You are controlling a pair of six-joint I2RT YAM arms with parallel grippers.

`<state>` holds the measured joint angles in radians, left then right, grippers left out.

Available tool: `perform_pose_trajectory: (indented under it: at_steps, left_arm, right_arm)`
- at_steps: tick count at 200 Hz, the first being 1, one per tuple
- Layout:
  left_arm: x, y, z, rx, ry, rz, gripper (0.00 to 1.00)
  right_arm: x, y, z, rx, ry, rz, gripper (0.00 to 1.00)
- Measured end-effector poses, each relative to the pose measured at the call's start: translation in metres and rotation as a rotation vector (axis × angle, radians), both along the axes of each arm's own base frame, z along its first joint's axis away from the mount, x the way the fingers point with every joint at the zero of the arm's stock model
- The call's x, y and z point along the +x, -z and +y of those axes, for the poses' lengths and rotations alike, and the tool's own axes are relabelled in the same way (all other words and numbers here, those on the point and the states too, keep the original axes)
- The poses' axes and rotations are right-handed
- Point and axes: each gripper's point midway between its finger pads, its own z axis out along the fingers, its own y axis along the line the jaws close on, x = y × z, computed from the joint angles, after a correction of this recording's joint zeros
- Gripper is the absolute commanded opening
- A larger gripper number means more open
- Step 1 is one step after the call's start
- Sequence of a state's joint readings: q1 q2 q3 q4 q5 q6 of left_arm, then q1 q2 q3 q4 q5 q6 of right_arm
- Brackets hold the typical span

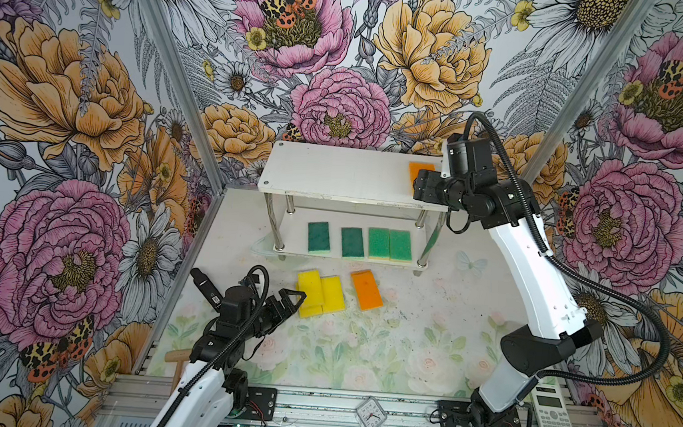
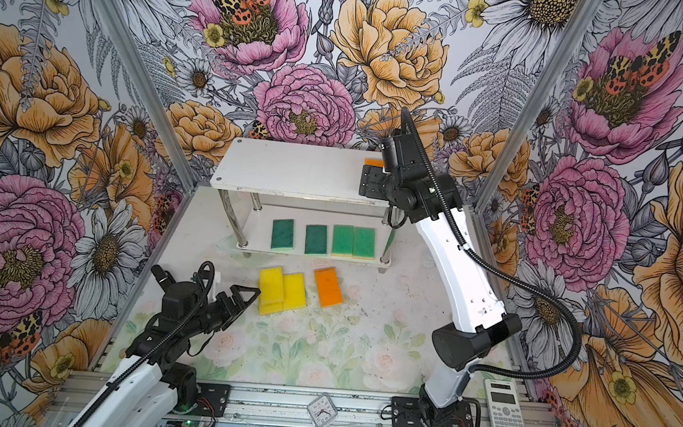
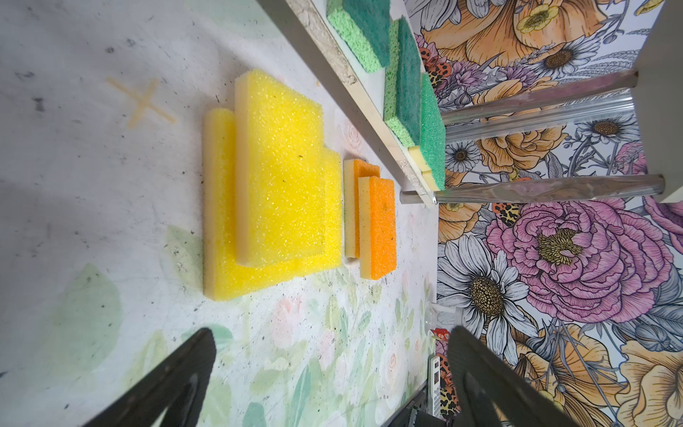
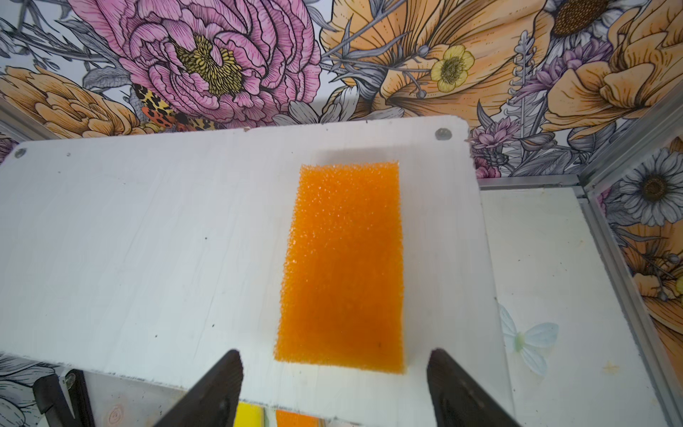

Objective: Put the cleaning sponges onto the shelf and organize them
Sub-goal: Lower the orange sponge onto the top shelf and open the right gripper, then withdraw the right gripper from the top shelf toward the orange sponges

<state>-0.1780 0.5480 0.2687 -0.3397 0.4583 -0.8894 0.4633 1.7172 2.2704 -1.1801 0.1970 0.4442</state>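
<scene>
The shelf point(image 1: 334, 172) stands at the back, its white top board seen in both top views point(image 2: 293, 169). An orange sponge point(image 4: 343, 266) lies flat at that board's right end point(image 1: 418, 168). My right gripper point(image 4: 334, 364) hovers just short of it, open, with nothing between its fingers. Several green sponges point(image 1: 353, 242) sit in a row on the lower board. On the table in front lie yellow sponges point(image 1: 321, 292), partly stacked, and two overlapping orange sponges point(image 1: 367, 289). My left gripper point(image 1: 293, 298) is open beside the yellow sponges point(image 3: 281, 177), apart from them.
Chrome legs point(image 3: 536, 188) hold the shelf boards apart. A calculator point(image 1: 556, 423) and a small clock point(image 1: 370, 415) lie on the front rail. A wooden handle point(image 1: 176, 356) rests at the table's left edge. Flowered walls close in three sides.
</scene>
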Motion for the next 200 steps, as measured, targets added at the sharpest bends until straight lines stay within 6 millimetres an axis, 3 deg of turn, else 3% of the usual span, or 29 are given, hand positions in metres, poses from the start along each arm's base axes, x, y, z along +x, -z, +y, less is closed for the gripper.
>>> perform_pose_trajectory:
  at_steps: [42, 76, 200]
  left_arm:
    - [0.000, 0.000, 0.000, -0.001, 0.004, -0.001, 0.99]
    - [0.000, -0.001, -0.001, -0.002, 0.004, -0.005, 0.99]
    - [0.000, -0.005, -0.001, -0.003, 0.004, -0.011, 0.99]
  right_arm:
    - [-0.034, -0.029, -0.008, 0.046, -0.047, -0.054, 0.82]
    - [-0.064, -0.029, -0.010, 0.040, -0.116, -0.052, 0.84]
    - [-0.141, 0.082, 0.003, -0.113, -0.319, 0.167, 0.89]
